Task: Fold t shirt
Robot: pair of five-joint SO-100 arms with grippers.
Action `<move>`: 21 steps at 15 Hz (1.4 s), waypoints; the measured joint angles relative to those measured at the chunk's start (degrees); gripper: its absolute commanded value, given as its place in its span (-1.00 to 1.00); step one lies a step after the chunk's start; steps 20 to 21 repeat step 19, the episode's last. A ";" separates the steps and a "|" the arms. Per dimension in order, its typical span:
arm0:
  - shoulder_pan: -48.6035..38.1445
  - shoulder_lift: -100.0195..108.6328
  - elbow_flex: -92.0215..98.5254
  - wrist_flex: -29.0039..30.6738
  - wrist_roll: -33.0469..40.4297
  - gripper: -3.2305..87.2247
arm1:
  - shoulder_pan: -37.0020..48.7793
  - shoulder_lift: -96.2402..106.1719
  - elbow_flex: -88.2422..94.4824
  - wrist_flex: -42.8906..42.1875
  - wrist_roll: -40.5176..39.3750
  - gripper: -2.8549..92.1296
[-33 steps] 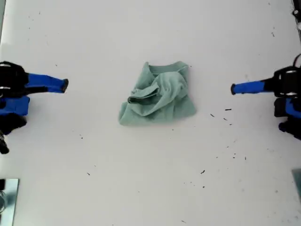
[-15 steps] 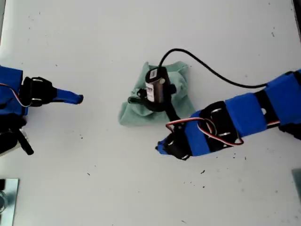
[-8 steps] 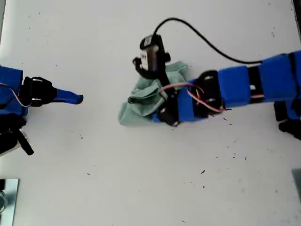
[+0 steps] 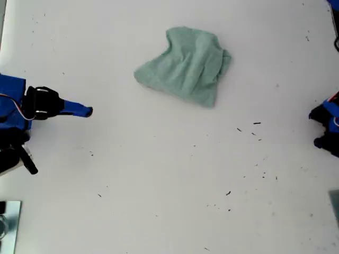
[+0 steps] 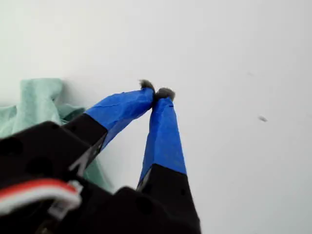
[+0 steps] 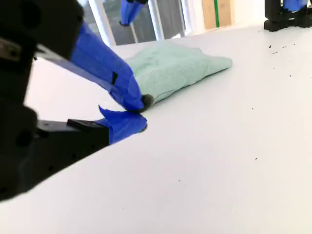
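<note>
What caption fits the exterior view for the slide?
Crumpled sage-green t shirt lies untouched on the white table; my second gripper waits beside it.

The t shirt (image 4: 185, 66) has been shifted up the table in the exterior view and flipped open into a flatter shape. The arm stretched over it has been withdrawn to the exterior view's right edge.

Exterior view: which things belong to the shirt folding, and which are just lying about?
Job: t shirt; my first pincer; my second pincer.
Lying about: dark specks on the table; metal object at the exterior view's lower left corner.
</note>
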 measured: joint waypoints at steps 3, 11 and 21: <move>0.00 0.00 0.00 0.00 0.00 -0.83 | -0.53 18.98 15.38 4.92 -0.09 -0.89; 10.63 0.00 0.44 0.00 -0.26 -0.83 | -54.05 90.97 74.88 22.85 38.14 -0.89; 10.72 0.00 3.69 -2.55 0.88 -0.82 | -56.16 111.09 101.95 25.40 45.53 -0.79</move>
